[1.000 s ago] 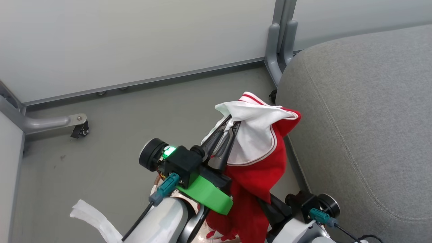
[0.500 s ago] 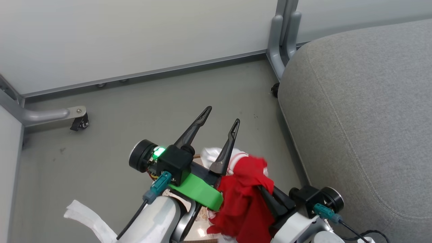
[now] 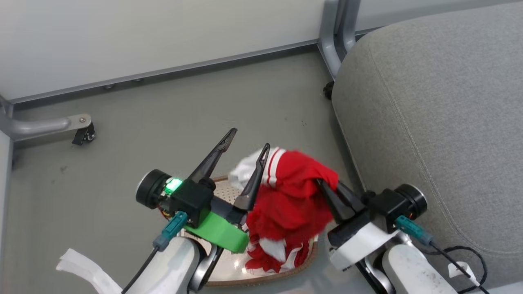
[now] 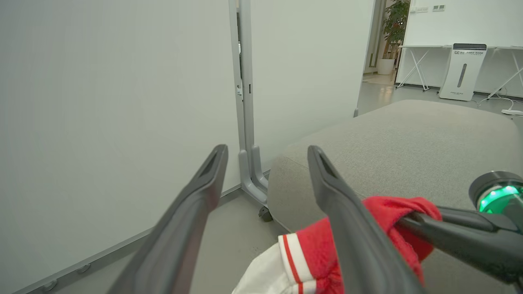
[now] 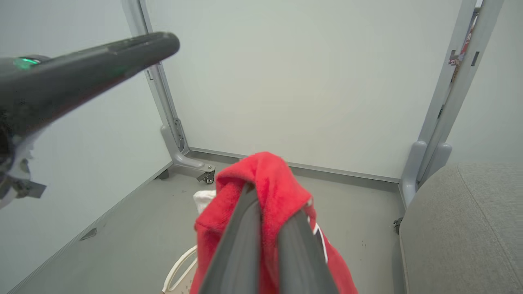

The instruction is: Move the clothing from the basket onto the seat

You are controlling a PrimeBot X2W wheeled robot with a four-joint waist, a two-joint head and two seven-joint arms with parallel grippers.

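The red and white clothing (image 3: pixel 292 192) hangs bunched over the cream basket (image 3: pixel 286 278), whose brown rim shows under it. My right gripper (image 3: pixel 325 185) is shut on a red fold of it, fingertips buried in the cloth. In the right wrist view the clothing (image 5: pixel 265 175) drapes over that gripper (image 5: pixel 278 204). My left gripper (image 3: pixel 250 137) stands open just left of the garment, nothing between its fingers. The left wrist view shows this gripper (image 4: pixel 266 150) open, with the clothing (image 4: pixel 310 253) low beside its right finger. The grey seat (image 3: pixel 429 122) fills the right side.
White partition panels on grey metal frames close off the back and left; a caster foot (image 3: pixel 81 132) and a corner post (image 3: pixel 333 41) stand on the grey floor. A white strip (image 3: pixel 81 265) lies at the lower left. A black cable (image 3: pixel 461 261) trails by my right arm.
My left gripper opened and let go of the white part of the garment, which dropped and now hangs from the right gripper alone. The head camera has also shifted.
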